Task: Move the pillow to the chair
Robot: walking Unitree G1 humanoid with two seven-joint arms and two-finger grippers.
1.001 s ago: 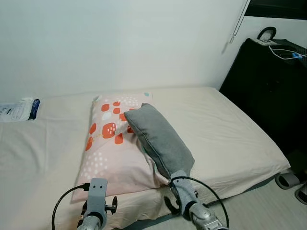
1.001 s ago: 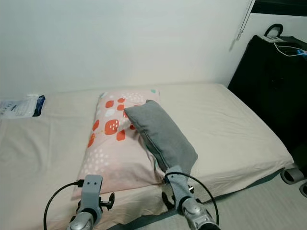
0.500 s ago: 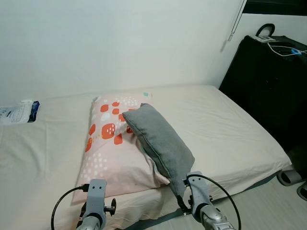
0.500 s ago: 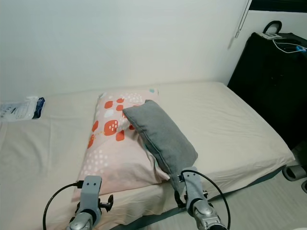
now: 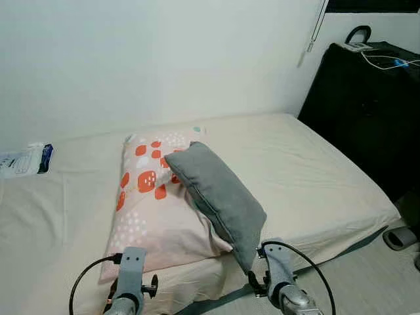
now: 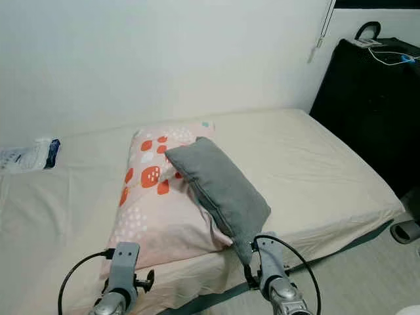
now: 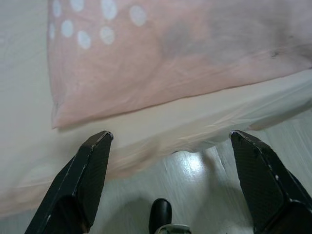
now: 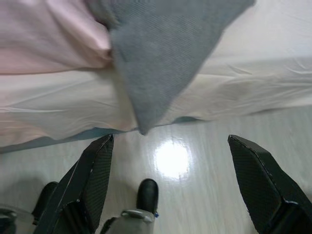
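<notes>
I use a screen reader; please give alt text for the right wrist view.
The right gripper, fingers open, hangs above the pale floor, just below a grey pillow whose corner droops over the bed edge. A pink pillow lies beside it.

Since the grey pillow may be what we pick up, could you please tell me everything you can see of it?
The grey, woven-fabric rectangular pillow lies slantwise on the bed with the cream sheet. Its far end rests on the pink pillow with red and white spots, which it overlaps. Its near corner sticks out past the mattress edge and hangs over the pale floor, just ahead of the right gripper, whose jaws stand wide open below that corner without touching it. It looks soft and slightly sagging.
</notes>
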